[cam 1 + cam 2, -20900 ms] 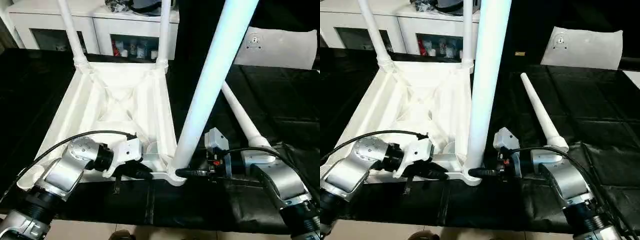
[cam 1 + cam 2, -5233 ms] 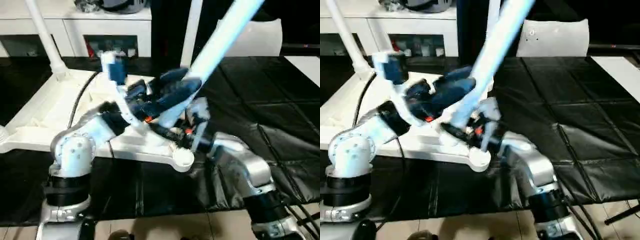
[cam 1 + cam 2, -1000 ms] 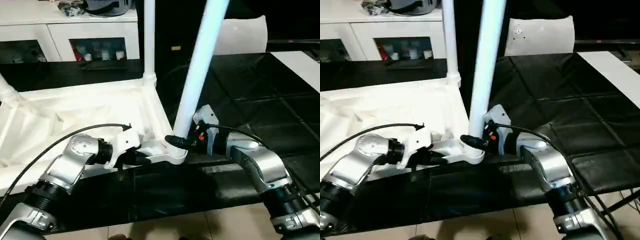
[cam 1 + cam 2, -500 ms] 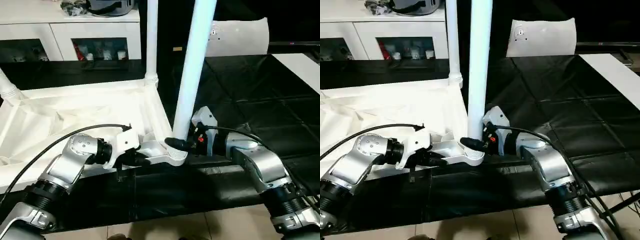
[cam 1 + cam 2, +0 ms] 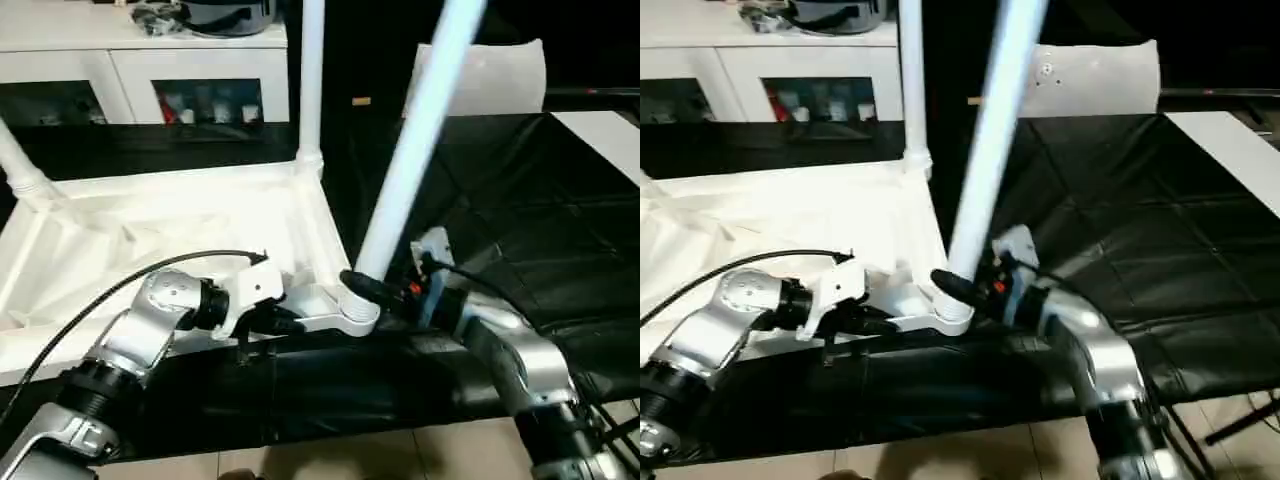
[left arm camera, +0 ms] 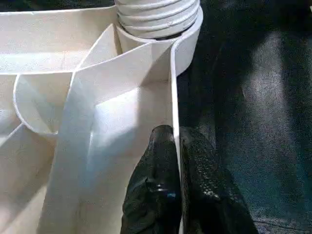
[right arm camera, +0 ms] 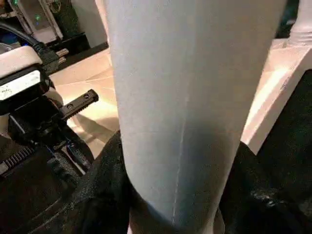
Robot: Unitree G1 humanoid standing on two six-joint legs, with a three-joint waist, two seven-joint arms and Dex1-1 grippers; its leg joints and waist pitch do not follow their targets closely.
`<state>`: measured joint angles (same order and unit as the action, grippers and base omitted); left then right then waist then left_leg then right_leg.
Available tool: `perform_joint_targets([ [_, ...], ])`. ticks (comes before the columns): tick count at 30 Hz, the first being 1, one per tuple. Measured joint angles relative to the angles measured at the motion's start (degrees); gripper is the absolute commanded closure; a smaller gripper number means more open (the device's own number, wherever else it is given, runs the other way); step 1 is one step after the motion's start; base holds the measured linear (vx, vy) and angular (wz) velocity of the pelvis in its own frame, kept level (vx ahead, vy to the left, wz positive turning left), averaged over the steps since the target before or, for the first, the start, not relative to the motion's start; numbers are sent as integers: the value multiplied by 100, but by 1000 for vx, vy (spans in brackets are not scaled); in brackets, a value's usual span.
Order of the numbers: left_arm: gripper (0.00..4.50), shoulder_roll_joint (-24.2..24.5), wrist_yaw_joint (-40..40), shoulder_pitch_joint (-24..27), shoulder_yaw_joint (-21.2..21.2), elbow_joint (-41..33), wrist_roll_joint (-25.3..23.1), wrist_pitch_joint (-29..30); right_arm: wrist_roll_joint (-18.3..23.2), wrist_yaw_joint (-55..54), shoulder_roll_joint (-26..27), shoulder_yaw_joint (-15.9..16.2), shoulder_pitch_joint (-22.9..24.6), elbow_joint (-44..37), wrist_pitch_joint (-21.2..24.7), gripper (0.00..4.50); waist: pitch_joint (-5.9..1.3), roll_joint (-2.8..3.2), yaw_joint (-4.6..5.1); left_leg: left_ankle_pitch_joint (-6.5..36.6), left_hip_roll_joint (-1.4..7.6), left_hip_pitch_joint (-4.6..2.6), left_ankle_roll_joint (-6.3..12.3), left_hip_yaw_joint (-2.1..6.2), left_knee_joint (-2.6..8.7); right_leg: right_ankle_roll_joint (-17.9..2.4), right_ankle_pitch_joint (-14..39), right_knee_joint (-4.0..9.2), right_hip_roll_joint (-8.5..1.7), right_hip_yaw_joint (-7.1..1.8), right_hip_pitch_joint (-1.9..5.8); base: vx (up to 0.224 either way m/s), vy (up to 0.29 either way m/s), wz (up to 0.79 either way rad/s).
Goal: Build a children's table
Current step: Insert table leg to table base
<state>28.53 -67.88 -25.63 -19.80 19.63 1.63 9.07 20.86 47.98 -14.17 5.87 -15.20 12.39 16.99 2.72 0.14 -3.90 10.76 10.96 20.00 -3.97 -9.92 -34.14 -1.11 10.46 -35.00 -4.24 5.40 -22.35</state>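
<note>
Left eye view: table top (image 5: 150,225) lies upside down on the black mat (image 5: 560,230), ribbed underside up, in front of the white cabinet (image 5: 140,60). 2 legs stand upright in its sockets on the cabinet side: 1 at the far corner (image 5: 311,80) and 1 at the other cabinet-side corner (image 5: 22,170). A 3rd leg (image 5: 415,150) sits in the near corner socket (image 5: 355,310), tilted away from the top toward the white bag (image 5: 500,75). Right gripper (image 5: 365,288) is clamped around that leg's base just above the socket, jaws about half spread to take its girth. Left gripper (image 5: 285,322) is at the top's near edge beside that socket, pinched nearly closed. Left wrist view adds what the head views can't resolve: the 2 black fingers (image 6: 163,165) straddle the thin rim wall (image 6: 173,97), 1 inside and 1 outside, and the leg's ribbed collar (image 6: 158,14) is seated in the round socket at the rim's end. Right wrist view adds the leg (image 7: 190,97) close up between the right gripper's dark fingers, with the left gripper's white body (image 7: 22,83) and the ribbed underside beyond it.
</note>
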Motion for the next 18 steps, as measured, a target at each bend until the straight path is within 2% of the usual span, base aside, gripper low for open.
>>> perform_joint_targets([
  [4,450,-26,12,-12,-20,52,-26,-67,18,-26,29,-90,206,-80,-194,259,0,0,-5,0,-1,-6,0,2,0,2,1,2,-2,2,14,0,0,0],
  [11,450,-47,-7,-24,-68,52,-51,-147,48,-20,-46,-63,418,-229,-419,259,-2,4,-65,0,-3,-4,0,2,6,8,5,6,-4,2,16,0,0,0],
  [18,450,-47,-4,-34,-89,95,-78,-214,-699,166,-492,481,317,-379,-990,259,-8,-9,-100,0,-3,-7,0,2,12,11,7,8,-3,4,28,0,0,0],
])
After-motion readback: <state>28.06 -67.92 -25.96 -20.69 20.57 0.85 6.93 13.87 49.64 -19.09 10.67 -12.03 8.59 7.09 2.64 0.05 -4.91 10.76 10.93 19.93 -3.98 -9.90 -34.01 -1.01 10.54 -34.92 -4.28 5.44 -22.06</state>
